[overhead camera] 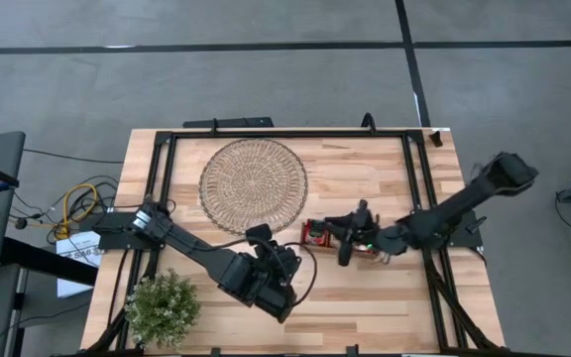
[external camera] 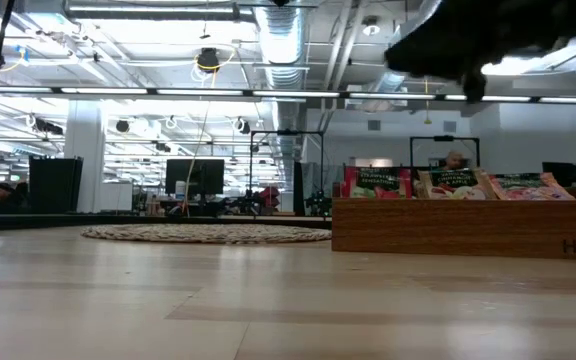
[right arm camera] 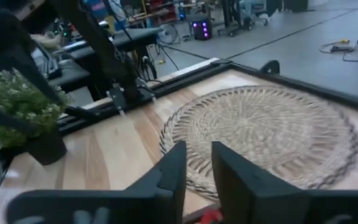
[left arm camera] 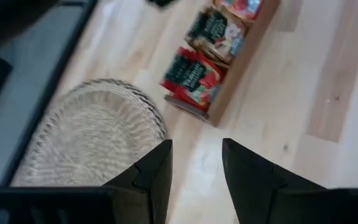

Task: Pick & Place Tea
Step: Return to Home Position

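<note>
Tea (left arm camera: 191, 78) is standing packed in the wooden tray (left arm camera: 235, 74), just beside the woven mat (left arm camera: 92, 137). The right gripper (right arm camera: 197, 152) is hovering over the tray, its 2 fingers narrowly parted and holding nothing. The left gripper (left arm camera: 196, 149) is waiting nearby, likewise parted and empty. If the right arm swings off low, I reckon it risks clipping upright sachets or shoving the tray.
</note>
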